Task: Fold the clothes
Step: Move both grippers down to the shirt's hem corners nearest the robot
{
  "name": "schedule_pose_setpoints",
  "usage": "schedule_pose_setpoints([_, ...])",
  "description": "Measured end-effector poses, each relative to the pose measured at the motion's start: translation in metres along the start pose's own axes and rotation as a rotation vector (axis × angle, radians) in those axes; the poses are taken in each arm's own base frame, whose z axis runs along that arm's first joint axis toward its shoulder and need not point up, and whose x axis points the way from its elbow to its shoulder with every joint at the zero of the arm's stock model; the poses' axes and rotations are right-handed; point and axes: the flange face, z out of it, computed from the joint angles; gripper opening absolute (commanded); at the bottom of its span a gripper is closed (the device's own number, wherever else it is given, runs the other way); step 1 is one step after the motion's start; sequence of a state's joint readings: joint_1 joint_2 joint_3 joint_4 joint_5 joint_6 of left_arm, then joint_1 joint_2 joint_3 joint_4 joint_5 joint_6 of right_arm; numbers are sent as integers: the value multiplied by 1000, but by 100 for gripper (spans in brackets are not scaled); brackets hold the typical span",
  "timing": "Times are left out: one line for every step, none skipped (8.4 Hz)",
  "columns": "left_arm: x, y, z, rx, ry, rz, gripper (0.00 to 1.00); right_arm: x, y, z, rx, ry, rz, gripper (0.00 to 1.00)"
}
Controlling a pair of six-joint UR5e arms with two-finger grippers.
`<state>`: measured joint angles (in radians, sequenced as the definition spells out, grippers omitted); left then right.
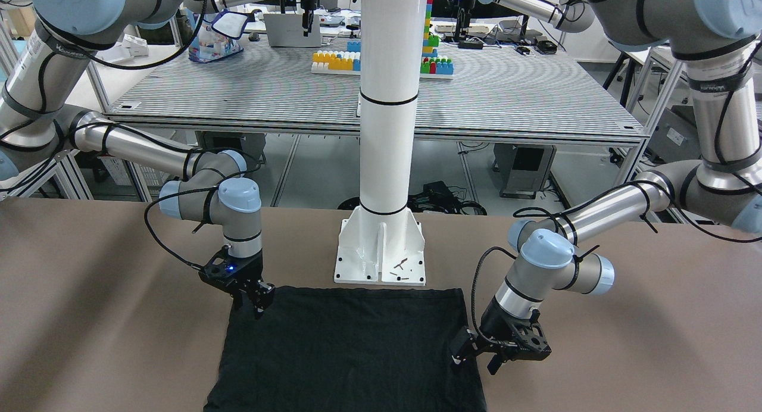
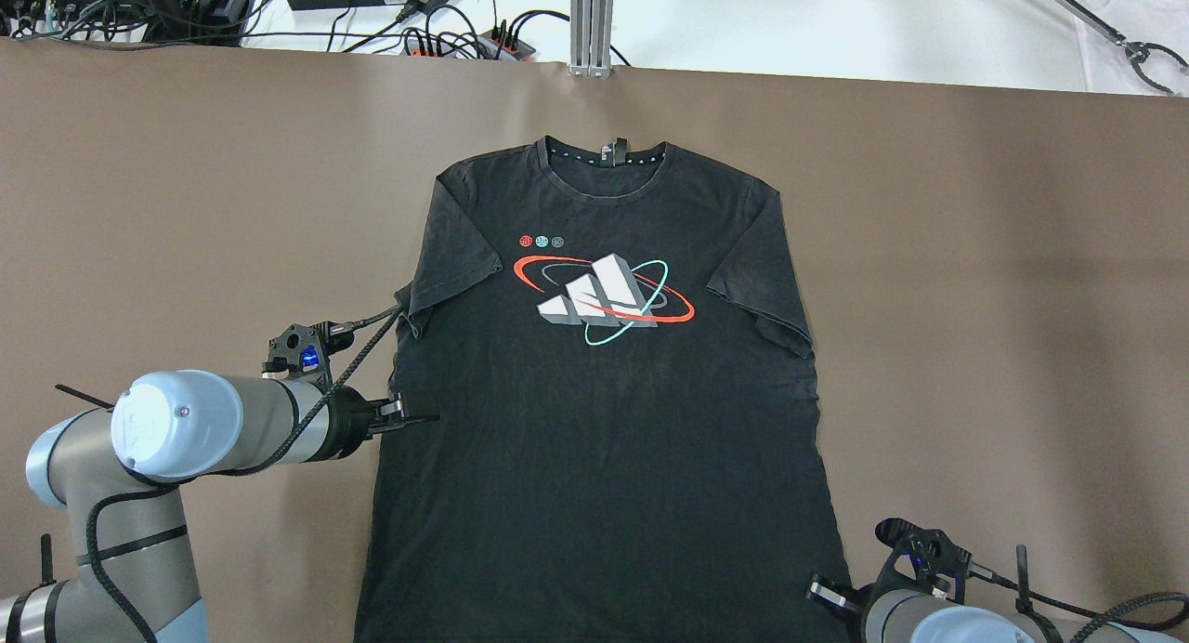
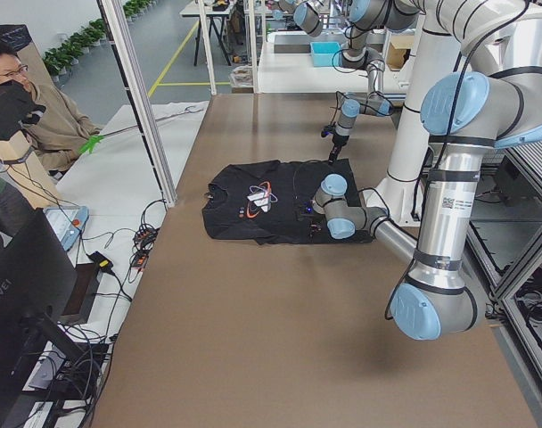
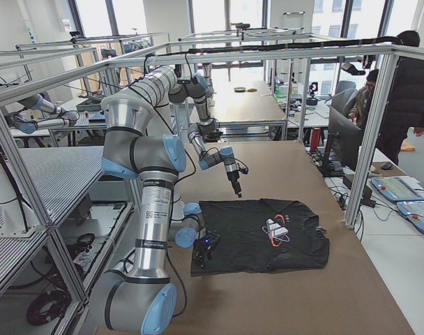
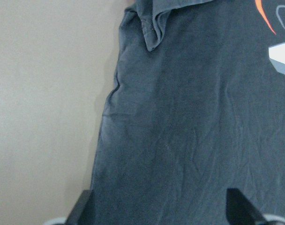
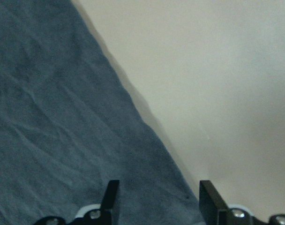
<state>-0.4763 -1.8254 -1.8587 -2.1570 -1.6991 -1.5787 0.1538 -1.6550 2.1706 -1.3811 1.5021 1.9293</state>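
Observation:
A black T-shirt lies flat and face up on the brown table, collar at the far side, with a white, red and teal print on the chest. My left gripper is open and low over the shirt's left side edge, below the sleeve. The left wrist view shows its fingers wide apart over the fabric. My right gripper is open at the shirt's near right hem corner. Its fingers straddle the shirt's edge. Neither gripper holds anything.
The white pillar's base stands just behind the hem. Cables and power strips lie beyond the table's far edge. Bare brown table lies on both sides of the shirt. An operator sits off the far side.

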Motion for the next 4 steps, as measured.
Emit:
schedule_pose_setpoints([1, 2, 1, 5, 0, 2, 100, 10, 7, 2, -13, 19, -8, 65])
schedule_pose_setpoints([1, 3, 2, 14, 0, 2, 100, 17, 17, 4, -24, 34, -14, 62])
schedule_pose_setpoints([1, 3, 2, 21, 0, 1, 100, 21, 25, 6, -32, 44, -20, 52])
schedule_pose_setpoints([1, 3, 2, 24, -1, 1, 100, 23, 30, 7, -36, 48, -22, 31])
